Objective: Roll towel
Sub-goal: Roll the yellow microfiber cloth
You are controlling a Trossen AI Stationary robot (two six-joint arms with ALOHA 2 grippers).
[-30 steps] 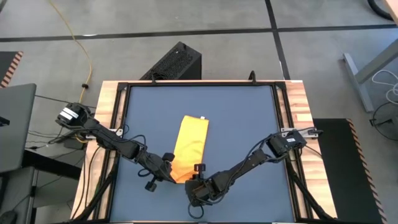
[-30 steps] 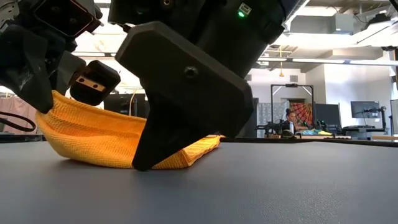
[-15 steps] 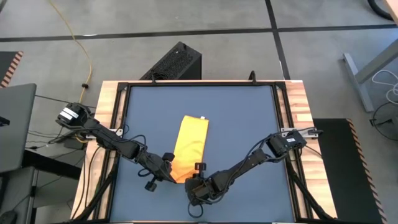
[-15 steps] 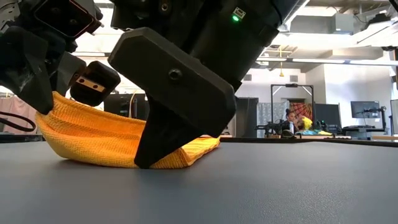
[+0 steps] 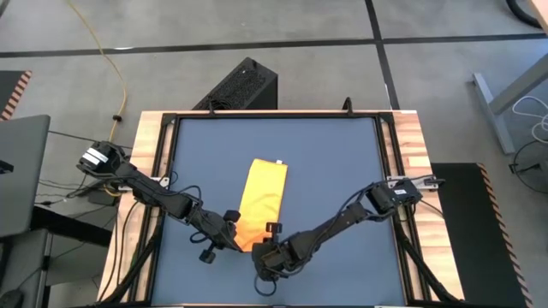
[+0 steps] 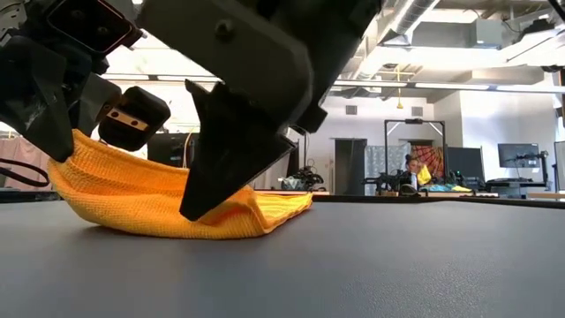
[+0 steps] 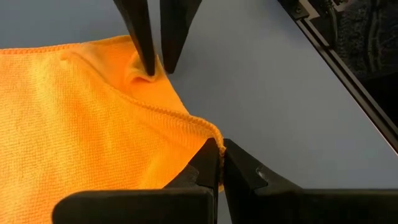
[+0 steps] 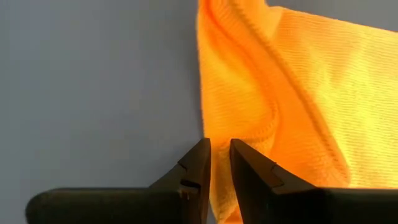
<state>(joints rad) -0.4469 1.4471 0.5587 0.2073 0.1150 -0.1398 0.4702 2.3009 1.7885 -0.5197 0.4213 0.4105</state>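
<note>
So the yellow towel (image 5: 264, 203) is lying folded into a long strip roughly mid-table on the dark mat (image 5: 325, 154), running near to far, with its little white tag (image 5: 279, 162) at the far end. Both arms are crowded down at the near end of it.

The left gripper (image 7: 219, 158) has its jaws closed tight on the near corner hem, and from the low view that corner is lifted off the mat while the rest sags down to the surface. The right gripper (image 8: 219, 163) is at the other near corner with its fingers nearly together, just a thin gap between them, right at the folded edge. In the left wrist view it looks like its tips are pinching a small pucker of cloth, so I'd say it has a bite on the fabric, though not a deep one.

Handling-wise, this thing looks like soft, light knit cloth: it droops wherever it isn't held, bunches under the fingertips, and has zero stiffness to help you. My guess is it isn't slippery, since the weave looks grippy. The best place to hold is exactly where they are, the two near corners on the stitched hem, so the edge stays level. If one side leads, I'd expect the roll to go cone-shaped or drift off toward one side of the strip.
</note>
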